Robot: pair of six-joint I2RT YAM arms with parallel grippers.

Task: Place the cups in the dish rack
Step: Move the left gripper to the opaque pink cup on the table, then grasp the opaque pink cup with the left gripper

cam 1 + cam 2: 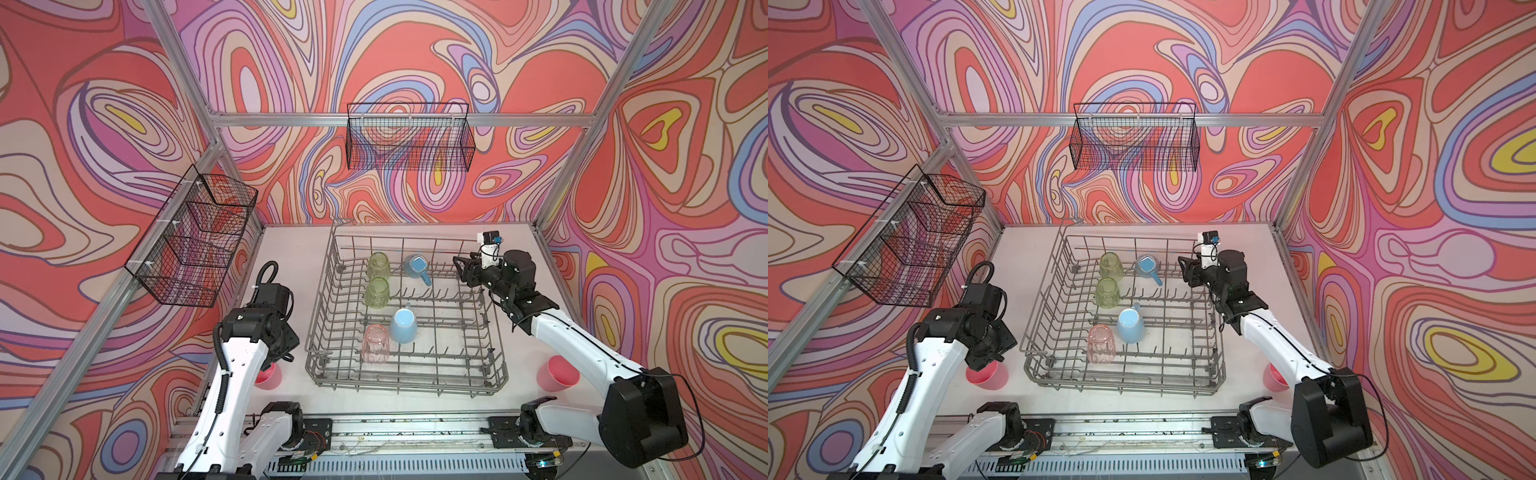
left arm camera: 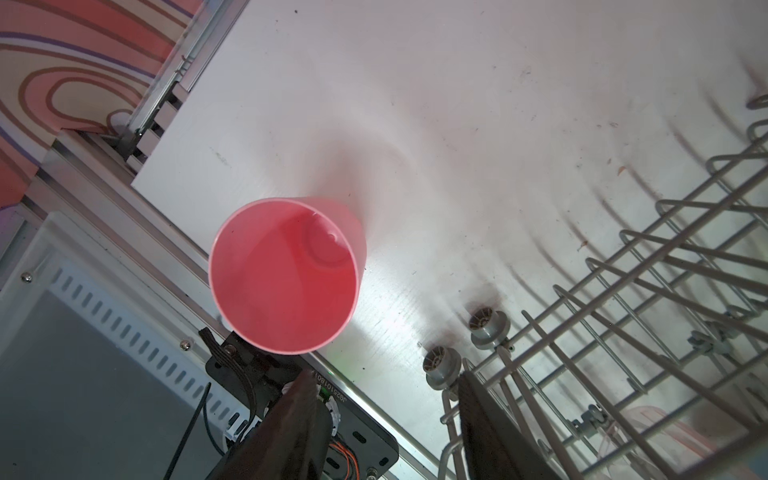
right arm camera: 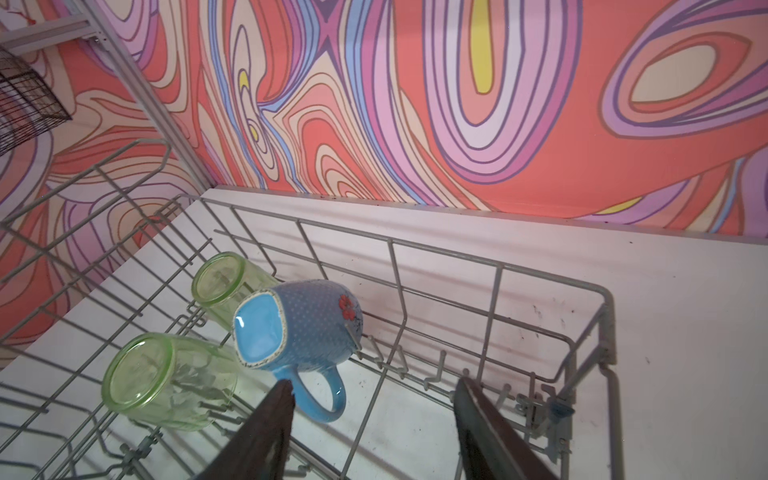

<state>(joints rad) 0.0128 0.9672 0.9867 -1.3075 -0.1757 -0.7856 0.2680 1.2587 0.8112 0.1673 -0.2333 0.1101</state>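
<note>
The grey wire dish rack stands mid-table. Inside it, mouths down, are two yellow-green tumblers, a translucent pink tumbler and two blue mugs. One opaque pink cup stands upright left of the rack. My left gripper hangs open above the table beside that cup, nothing between its fingers. Another opaque pink cup sits right of the rack, partly behind my right arm. My right gripper is open over the rack's far right corner, near the far blue mug's handle.
Two black wire mesh baskets hang on the walls, one at the back and one on the left. Aluminium frame posts stand at the table's corners. The arm-base rail runs along the front edge. The rack's wheels sit close to my left fingers.
</note>
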